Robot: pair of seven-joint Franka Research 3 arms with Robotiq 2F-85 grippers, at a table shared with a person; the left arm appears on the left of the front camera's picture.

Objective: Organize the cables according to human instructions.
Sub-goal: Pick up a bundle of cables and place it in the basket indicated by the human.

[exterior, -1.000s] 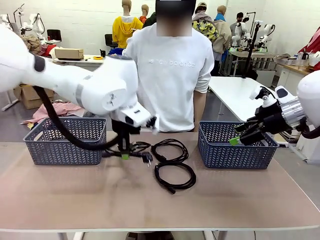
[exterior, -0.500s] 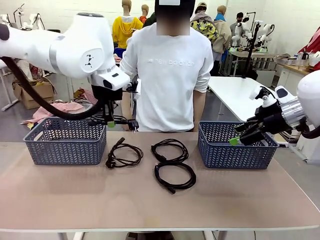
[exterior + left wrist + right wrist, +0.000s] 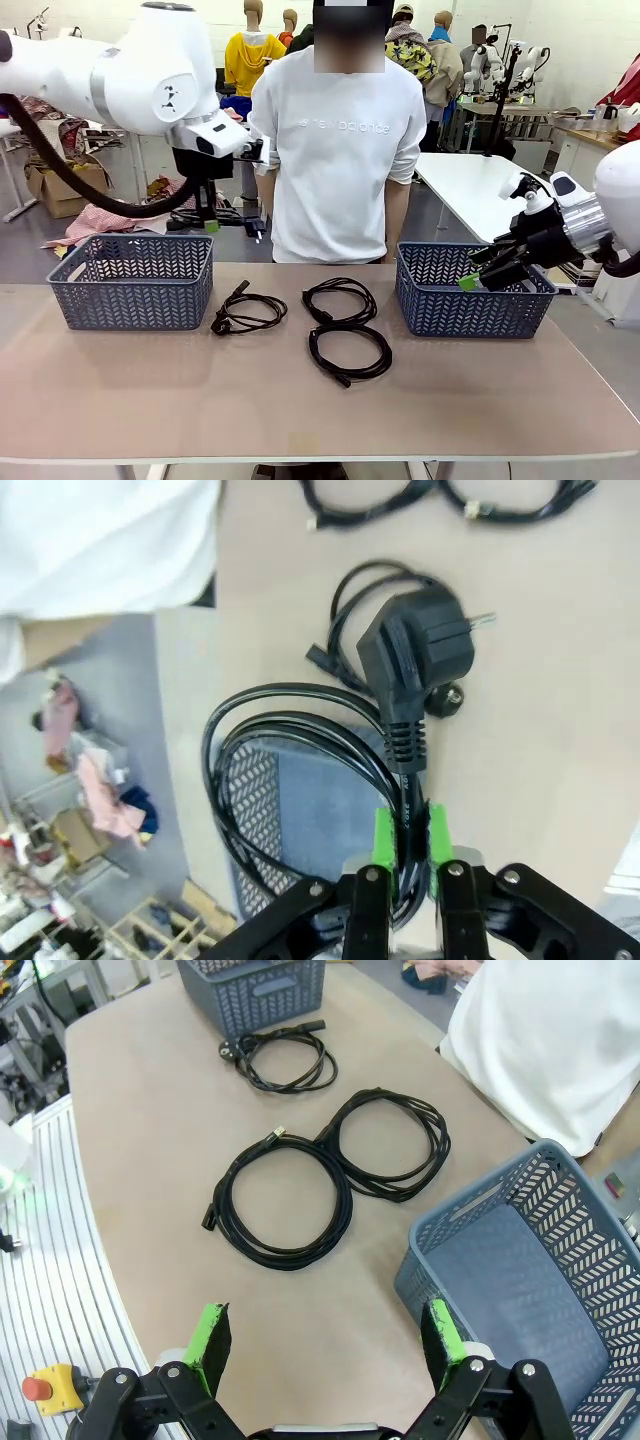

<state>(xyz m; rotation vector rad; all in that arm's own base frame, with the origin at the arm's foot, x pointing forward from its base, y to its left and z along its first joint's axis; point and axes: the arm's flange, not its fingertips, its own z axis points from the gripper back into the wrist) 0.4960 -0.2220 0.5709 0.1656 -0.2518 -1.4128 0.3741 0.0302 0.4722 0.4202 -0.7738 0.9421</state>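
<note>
L end effector (image 3: 405,832) clamped on cable (image 3: 415,645), held aloft; R end effector (image 3: 325,1332) wide open, empty.

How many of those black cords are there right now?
4. One cord hangs in the left gripper over the left basket. Three lie on the table: one beside that basket, two mid-table. Basket insides are partly hidden.

Left gripper (image 3: 209,224) holds a cable (image 3: 238,214) above the left basket (image 3: 130,292).

Left arm (image 3: 150,70), right arm (image 3: 620,195): white rounded shells. Thick black hose (image 3: 60,168) at left arm's 7 o'clock. Left gripper (image 3: 408,830), right gripper (image 3: 325,1332): black, green pads (image 3: 212,1335), silver screws (image 3: 366,874).
</note>
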